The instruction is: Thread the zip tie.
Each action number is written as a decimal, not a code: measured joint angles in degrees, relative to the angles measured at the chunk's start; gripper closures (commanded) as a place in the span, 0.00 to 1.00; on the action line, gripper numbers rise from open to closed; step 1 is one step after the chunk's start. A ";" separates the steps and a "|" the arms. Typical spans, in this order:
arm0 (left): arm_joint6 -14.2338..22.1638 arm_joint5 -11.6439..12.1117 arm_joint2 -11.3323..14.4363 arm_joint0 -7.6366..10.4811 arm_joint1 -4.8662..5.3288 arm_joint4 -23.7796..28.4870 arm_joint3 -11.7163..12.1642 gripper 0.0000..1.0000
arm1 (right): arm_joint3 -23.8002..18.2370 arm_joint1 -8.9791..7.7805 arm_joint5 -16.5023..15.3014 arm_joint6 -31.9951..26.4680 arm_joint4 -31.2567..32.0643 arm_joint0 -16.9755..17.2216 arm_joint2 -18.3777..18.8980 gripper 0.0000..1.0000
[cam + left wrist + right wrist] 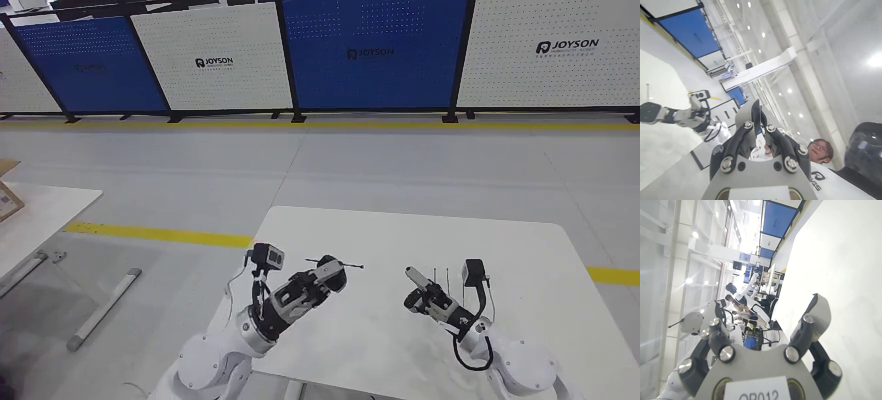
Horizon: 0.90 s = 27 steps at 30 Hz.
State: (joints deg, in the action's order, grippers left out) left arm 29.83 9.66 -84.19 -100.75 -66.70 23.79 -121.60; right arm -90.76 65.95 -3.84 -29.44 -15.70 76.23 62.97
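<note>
Item under inspection: the zip tie [350, 265], a thin black strip. It is held in the left hand [332, 272] over the near part of the white counter [400, 235]. One short length sticks out past the fingertips and points across toward the right hand [418, 290]. The tip of the tie and the right hand are apart, with bare counter showing between them.

Left hand: clenched on the zip tie. In the left wrist view the two fingers [755, 108] are pressed together, and the tie shows as a fine dark line in the seam between them. In the right wrist view the same hand [691, 323] sits farther off, with the tie [675, 324] projecting from it as a dark rod with a small knob at its end. Which end of the tie this is cannot be told.

Right hand [765, 302]: released. Its fingers [816, 306] are spread wide with nothing between them. It sits over the counter's near right part, clearly lower than the left hand.

Surroundings: behind the counter is grey floor with a yellow line [150, 235]. Blue and white perforated panels [370, 50] stand along the far side. A second white table [45, 215] is at the left edge.
</note>
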 measured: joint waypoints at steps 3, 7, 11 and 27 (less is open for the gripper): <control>0.77 -2.31 1.06 0.89 0.21 -5.04 2.79 1.00 | 0.00 0.00 0.00 0.00 0.00 0.00 0.00 0.00; 2.22 -5.78 1.77 1.65 0.56 -10.06 6.19 1.00 | 0.00 0.00 0.00 0.00 0.00 0.00 0.00 0.00; 2.10 -5.85 1.78 1.68 0.56 -10.22 6.31 1.00 | 0.00 0.00 0.00 0.00 0.00 0.00 0.00 0.00; 1.18 -10.61 4.41 3.55 0.95 -20.78 11.40 1.00 | 0.00 0.00 0.00 0.00 0.00 0.00 0.00 0.00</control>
State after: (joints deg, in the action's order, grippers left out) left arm 31.01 -0.95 -79.77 -97.20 -65.75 3.01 -110.20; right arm -90.76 65.95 -3.84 -29.44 -15.70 76.23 62.97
